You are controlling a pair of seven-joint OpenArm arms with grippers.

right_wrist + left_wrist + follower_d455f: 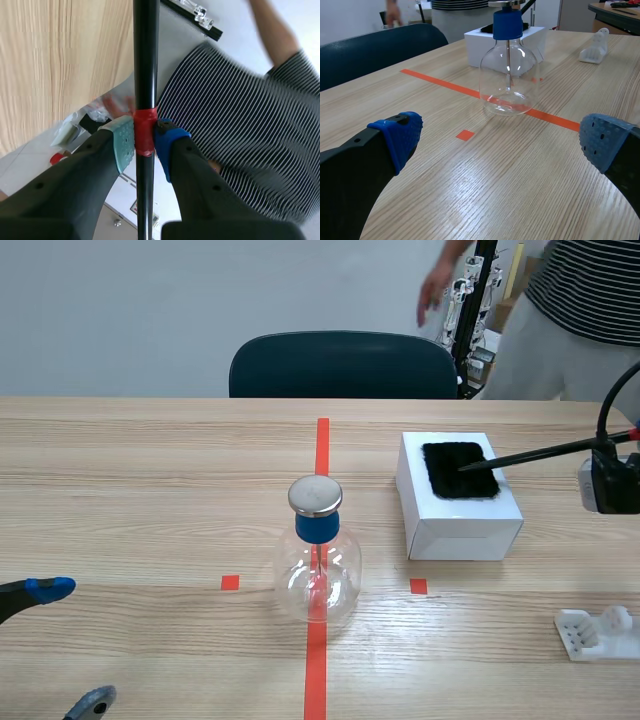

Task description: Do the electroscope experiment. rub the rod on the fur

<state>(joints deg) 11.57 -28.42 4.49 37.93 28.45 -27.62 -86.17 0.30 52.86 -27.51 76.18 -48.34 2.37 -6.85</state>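
One step is in hand, we judge: the right claw [145, 142] grips the rod [540, 454] with its tip on the fur [455, 475] atop the white box [462, 530], the left claw [502, 139] stands open, and the electroscope [317, 550] on the worktop [150, 490] awaits charging

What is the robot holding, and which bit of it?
The right end effector is shut on the black rod, pinching its red tape band. The left end effector is open and holds nothing.
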